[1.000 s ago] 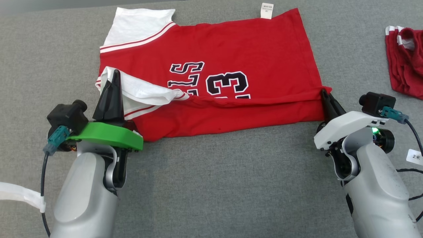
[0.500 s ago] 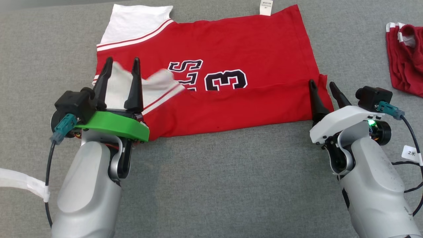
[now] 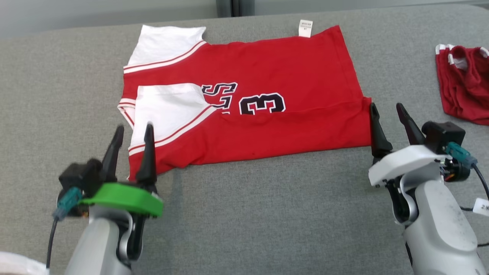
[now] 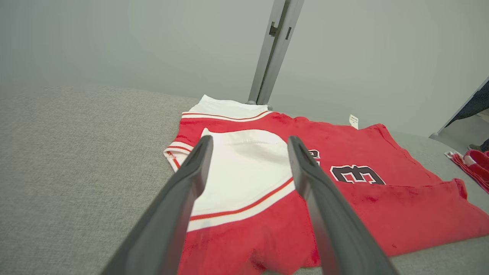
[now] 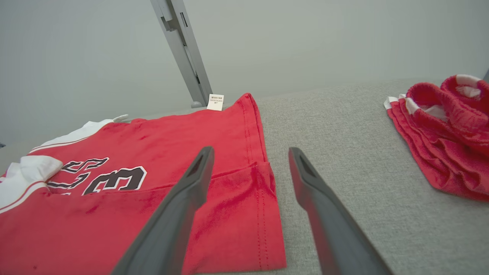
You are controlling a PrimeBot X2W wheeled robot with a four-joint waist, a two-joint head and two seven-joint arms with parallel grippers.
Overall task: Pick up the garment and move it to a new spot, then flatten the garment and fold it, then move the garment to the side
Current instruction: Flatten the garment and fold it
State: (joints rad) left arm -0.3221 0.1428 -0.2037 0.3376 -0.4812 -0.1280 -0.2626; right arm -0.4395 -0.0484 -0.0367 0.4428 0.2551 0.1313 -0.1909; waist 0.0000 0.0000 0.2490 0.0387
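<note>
While red short-sleeved jersey with white sleeves and black number (image 3: 248, 107) lies flat at 12 o'clock, near edge doubled over, folding looks half done. At jersey's 8 o'clock left gripper (image 3: 134, 129), at its 3 o'clock right gripper (image 3: 386, 106): both spread, holding nothing. Next fold wants level grips at both ends, straight crease. Grey woven surface (image 3: 267, 214) underneath; crumpled red cloth bundle (image 3: 462, 91) at 2 o'clock; pale wall (image 4: 114, 38), grey metal post (image 4: 275, 49) behind.
</note>
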